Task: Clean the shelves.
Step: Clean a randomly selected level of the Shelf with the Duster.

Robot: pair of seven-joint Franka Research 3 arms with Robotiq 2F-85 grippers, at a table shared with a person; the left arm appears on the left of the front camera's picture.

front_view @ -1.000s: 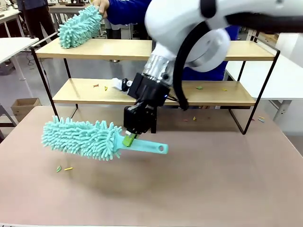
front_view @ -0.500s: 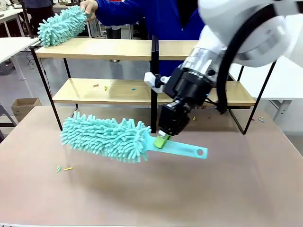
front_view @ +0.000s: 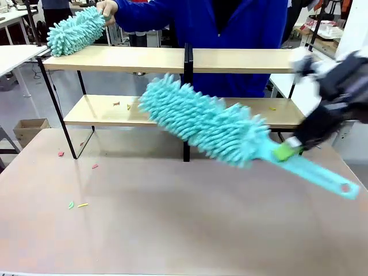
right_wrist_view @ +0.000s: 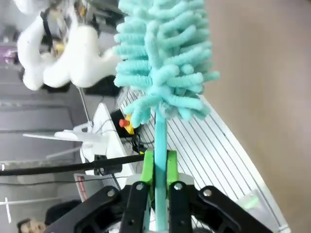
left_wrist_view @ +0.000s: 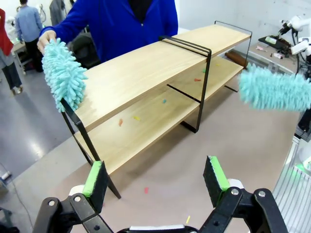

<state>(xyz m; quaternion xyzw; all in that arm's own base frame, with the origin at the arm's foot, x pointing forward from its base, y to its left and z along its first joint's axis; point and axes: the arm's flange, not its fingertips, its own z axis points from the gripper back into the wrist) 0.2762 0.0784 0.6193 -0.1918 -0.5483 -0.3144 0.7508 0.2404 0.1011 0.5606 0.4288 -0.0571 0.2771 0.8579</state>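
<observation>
From the front, the robot's right hand (front_view: 286, 150) is a blur near the desk's (front_view: 172, 230) right edge. It grips the handle of a fluffy teal duster (front_view: 204, 121), whose head slants up and left in front of the shelves (front_view: 149, 59). Its own wrist camera makes the grip plain: green pads (right_wrist_view: 147, 167) pressed flat on both sides of the thin handle. The left wrist camera shows the left hand (left_wrist_view: 154, 174) gaping wide above the desk and holding nothing.

The shelves stand along the desk's far edge, two pale wooden boards in a thin black frame. Small coloured scraps (left_wrist_view: 120, 122) dot the lower board (front_view: 103, 112), and a few more lie on the desk near its left edge. At the left end of the upper board (left_wrist_view: 146, 73), a person's hand (front_view: 106, 8) holds a second duster (front_view: 75, 31).
</observation>
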